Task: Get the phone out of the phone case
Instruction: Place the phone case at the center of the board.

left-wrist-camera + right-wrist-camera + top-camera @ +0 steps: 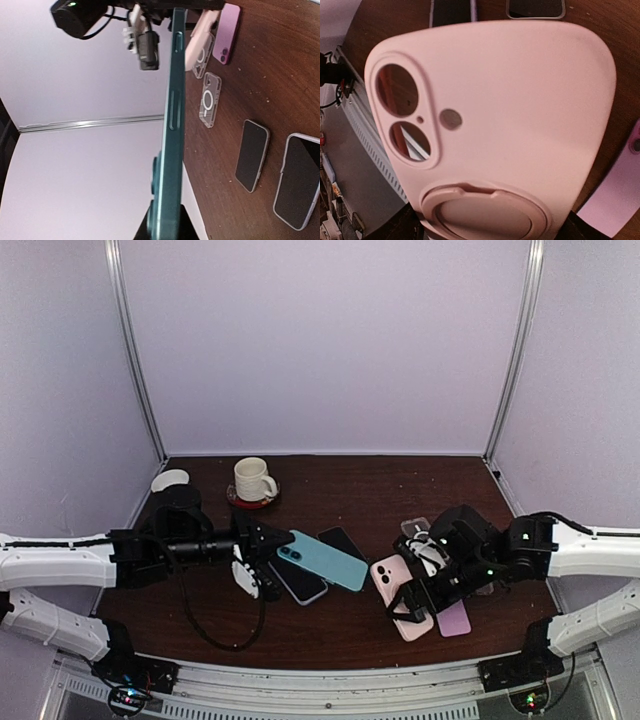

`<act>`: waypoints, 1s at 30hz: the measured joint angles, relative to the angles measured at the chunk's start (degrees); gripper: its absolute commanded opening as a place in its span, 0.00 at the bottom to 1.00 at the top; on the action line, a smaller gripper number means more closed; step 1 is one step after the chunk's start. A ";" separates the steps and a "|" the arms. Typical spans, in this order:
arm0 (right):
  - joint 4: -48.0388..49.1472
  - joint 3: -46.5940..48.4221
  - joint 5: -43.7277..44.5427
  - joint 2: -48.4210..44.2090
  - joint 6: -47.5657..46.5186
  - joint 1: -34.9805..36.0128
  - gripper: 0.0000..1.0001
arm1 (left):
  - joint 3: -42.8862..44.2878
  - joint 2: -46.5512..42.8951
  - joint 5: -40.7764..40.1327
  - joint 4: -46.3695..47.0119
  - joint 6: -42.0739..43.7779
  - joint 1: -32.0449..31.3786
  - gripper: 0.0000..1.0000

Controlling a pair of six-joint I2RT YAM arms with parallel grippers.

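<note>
Teal phone pinched in left claw, pink case clamped by right claw, dark phones lying nearby, mug behind

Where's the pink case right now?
Top view, right of centre: pink case held in the right end effector, just left of the purple phone on the table; left end effector holds the teal phone.

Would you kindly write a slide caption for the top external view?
Left gripper holds the teal smartphone; right gripper grips the empty pink silicone phone case.
</note>
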 measured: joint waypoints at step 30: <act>-4.44 27.58 2.12 42.95 -11.76 -25.05 0.88 | 0.00 -1.01 -0.02 4.28 -0.20 0.96 0.00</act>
